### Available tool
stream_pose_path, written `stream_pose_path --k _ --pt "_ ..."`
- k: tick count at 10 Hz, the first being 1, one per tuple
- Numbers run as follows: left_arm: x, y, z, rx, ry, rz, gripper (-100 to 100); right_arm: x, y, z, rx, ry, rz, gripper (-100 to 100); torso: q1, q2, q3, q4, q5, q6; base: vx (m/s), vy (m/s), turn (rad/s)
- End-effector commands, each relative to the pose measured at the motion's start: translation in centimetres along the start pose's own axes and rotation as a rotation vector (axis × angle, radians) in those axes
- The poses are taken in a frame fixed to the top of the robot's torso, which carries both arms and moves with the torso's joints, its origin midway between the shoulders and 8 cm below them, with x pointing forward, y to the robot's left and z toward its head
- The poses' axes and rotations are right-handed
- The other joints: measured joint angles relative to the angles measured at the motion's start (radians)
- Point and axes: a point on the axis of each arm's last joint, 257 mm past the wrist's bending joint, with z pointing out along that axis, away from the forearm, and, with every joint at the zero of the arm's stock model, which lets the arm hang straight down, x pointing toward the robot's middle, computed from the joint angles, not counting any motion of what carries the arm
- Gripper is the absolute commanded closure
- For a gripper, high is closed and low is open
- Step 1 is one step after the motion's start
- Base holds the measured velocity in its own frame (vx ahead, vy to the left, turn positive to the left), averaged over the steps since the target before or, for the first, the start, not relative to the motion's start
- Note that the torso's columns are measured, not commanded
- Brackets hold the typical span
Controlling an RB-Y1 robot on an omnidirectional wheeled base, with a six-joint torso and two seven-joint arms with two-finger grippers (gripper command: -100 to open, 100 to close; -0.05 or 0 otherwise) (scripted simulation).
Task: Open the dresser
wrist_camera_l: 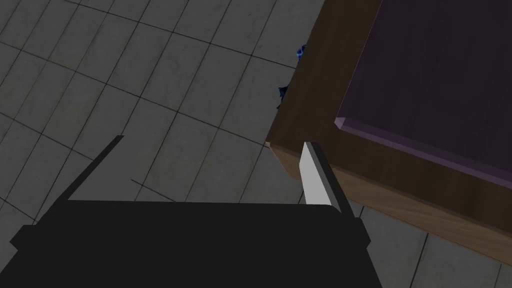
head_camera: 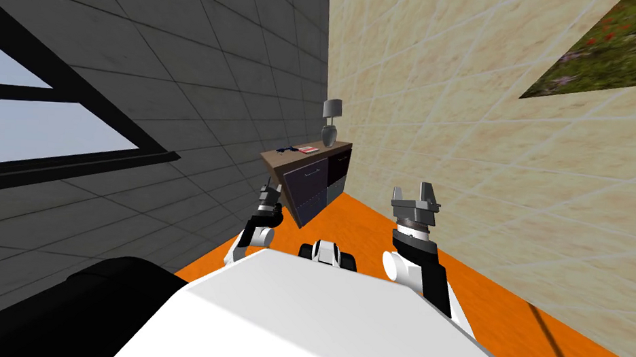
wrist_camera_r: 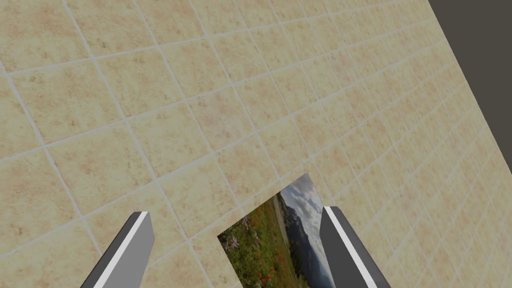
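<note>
Hovering beside wood-grain dresser (wrist_camera_l: pixel 320 100) corner, left fingers (wrist_camera_l: pixel 314 175) apart

Your renders are sharp; the dresser (wrist_camera_l: pixel 320 100) looks dim at the left wrist, and head-view walls (head_camera: pixel 179 77) splay toward the corners.

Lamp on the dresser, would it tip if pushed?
Probably, if pushed high: the lamp carries a wide shade on a narrow neck. Its rounded base looks squat, so a low nudge likely just slides it.
</note>
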Motion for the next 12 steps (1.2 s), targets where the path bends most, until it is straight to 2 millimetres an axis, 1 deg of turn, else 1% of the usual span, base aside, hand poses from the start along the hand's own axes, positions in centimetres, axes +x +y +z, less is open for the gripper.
stream_pose_path --k 1,4,6,8,10,12 --pt "-2.2 1.0 -0.2 -0.031 -0.031 0.000 -100 0.0 0.0 0.0 0.000 0.000 0.000 0 -0.002 0.001 0.001 0.000 -0.001 0.000 0.200 -0.171 0.129" --pt "-4.8 2.3 -0.6 -0.066 -0.078 -0.007 -100 0.0 0.0 0.0 0.000 0.000 0.000 0 0.003 -0.001 0.000 0.000 0.001 0.000 0.200 -0.150 0.122" --pt "-6.6 3.2 -1.0 -0.088 -0.115 -0.017 -100 0.0 0.0 0.0 0.000 0.000 0.000 0 0.000 0.001 0.000 0.000 0.000 0.000 0.199 -0.168 0.137" --pt "-8.4 4.0 -1.4 -0.109 -0.155 -0.029 -100 0.0 0.0 0.0 0.000 0.000 0.000 0 -0.003 0.000 0.000 0.000 -0.001 0.000 0.189 -0.210 0.114" --pt "-10.1 4.8 -2.0 -0.127 -0.196 -0.044 -100 0.0 0.0 0.0 0.000 0.000 0.000 0 0.002 0.000 0.001 0.000 0.000 0.000 0.194 -0.174 0.128" --pt "-11.7 5.5 -2.7 -0.142 -0.238 -0.062 -100 0.0 0.0 0.0 0.000 0.000 0.000 0 0.001 0.000 0.000 0.000 0.000 0.000 0.169 -0.173 0.118"
